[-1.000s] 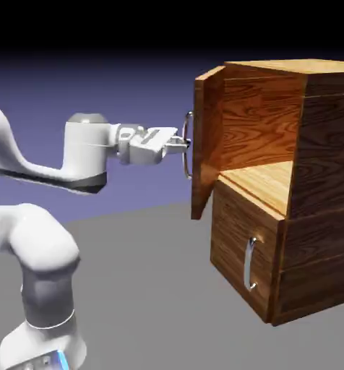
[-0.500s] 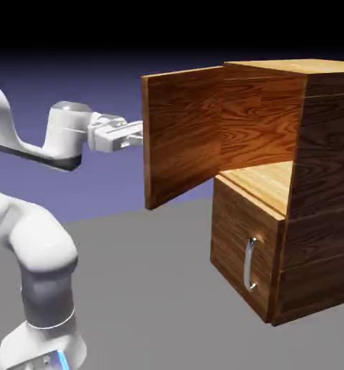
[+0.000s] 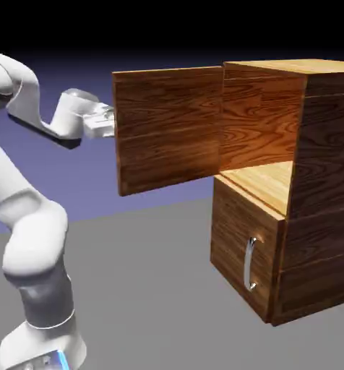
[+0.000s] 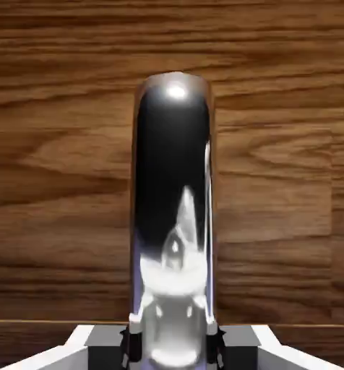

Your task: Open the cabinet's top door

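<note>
The silver bar handle [image 4: 173,188] is pinched by the gripper [image 4: 173,350]; it could be lost if the top door [image 3: 168,130] is yanked.

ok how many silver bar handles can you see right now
2: one on the lower panel, one between the gripper's fingertips in the hand view. Others may be hidden.

The white arm [image 3: 30,231] is bending up and over to the left of the top door [image 3: 168,130], its gripper [image 4: 173,347] closing firmly on that door's handle [image 4: 173,195].
</note>
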